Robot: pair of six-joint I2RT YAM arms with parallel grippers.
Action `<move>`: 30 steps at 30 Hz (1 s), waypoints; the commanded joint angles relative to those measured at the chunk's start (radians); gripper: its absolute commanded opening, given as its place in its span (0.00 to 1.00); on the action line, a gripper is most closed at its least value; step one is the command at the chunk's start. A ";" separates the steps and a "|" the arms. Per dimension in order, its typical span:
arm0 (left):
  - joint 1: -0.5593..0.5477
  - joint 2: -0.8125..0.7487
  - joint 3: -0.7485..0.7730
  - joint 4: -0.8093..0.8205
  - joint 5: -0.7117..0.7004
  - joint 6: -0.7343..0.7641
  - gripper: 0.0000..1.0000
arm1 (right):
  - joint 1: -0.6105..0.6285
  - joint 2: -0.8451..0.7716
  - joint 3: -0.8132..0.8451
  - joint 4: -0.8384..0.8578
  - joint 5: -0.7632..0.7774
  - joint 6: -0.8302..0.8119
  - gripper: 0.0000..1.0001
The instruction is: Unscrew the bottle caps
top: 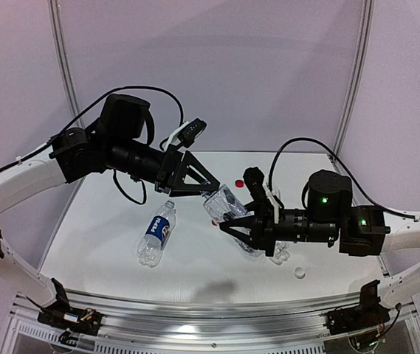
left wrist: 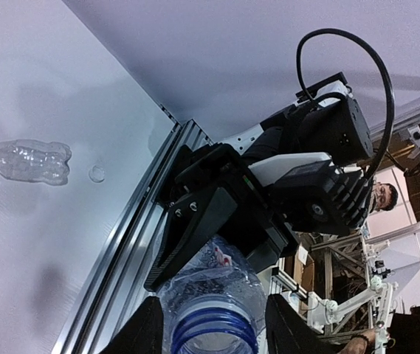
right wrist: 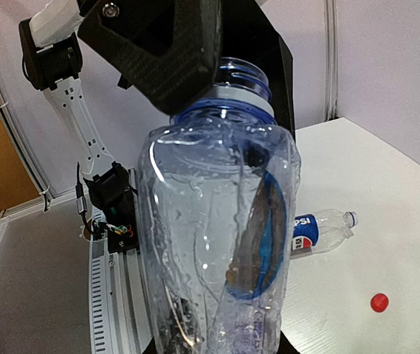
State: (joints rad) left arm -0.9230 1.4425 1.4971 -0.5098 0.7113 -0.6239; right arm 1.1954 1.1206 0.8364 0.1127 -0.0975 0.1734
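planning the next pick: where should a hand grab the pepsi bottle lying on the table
Probably the labelled middle of the Pepsi bottle, from straight above, closing across its width. It lies flat on its side with both long sides clear, and the label band looks the straightest-walled part.

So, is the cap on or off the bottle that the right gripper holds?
Off. The clear bottle shows bare neck threads above its blue ring, no cap, in the right wrist view.

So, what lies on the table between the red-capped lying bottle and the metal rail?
One loose whitish cap, touching neither the bottle nor the rail. The left wrist view shows it clearly.
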 commanded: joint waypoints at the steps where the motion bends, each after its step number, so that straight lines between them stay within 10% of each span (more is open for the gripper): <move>1: -0.007 0.014 0.003 -0.011 0.035 0.007 0.39 | -0.006 0.014 0.034 0.028 -0.003 -0.005 0.00; 9: -0.007 0.019 0.005 0.011 0.038 0.003 0.11 | -0.005 0.019 0.035 0.029 0.024 0.003 0.02; 14: 0.011 0.007 -0.005 0.007 -0.011 -0.003 0.07 | -0.006 0.005 0.034 -0.007 0.058 0.032 0.97; 30: 0.340 -0.103 0.063 -0.405 -0.454 0.159 0.04 | -0.006 -0.248 -0.028 -0.274 0.415 0.137 1.00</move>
State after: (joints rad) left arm -0.6819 1.4075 1.5204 -0.7033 0.4713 -0.5621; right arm 1.1946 0.9207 0.8497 -0.0708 0.1757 0.2523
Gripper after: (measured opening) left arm 0.317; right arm 0.995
